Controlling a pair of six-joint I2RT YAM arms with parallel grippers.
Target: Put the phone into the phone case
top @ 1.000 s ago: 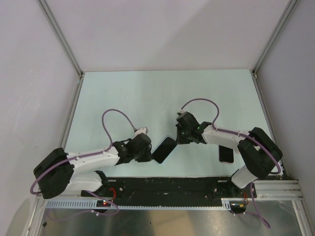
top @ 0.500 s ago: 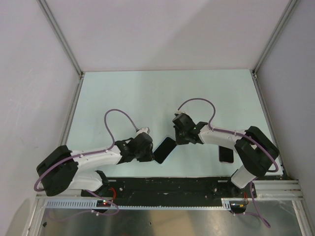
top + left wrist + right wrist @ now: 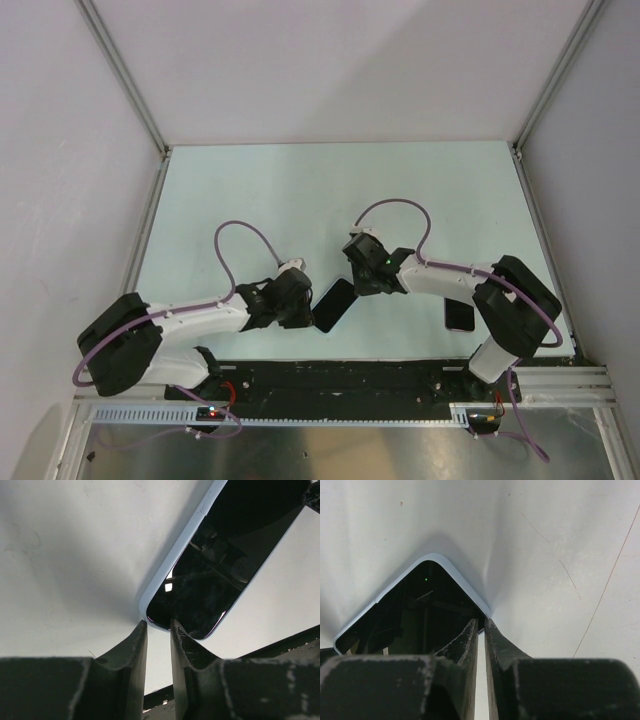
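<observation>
Left fingers: narrowly parted, tips at one corner of the phone
Right fingers: almost pressed together, at its opposite end

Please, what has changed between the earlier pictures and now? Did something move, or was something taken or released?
The right gripper shifted a little to the left, and its jaws stand at the far corner of the phone. The left arm's rear part swung slightly to the right. Nothing was taken hold of or let go. Unchanged: the phone's place, the left gripper at its near corner, and the other dark slab by the right arm.
</observation>
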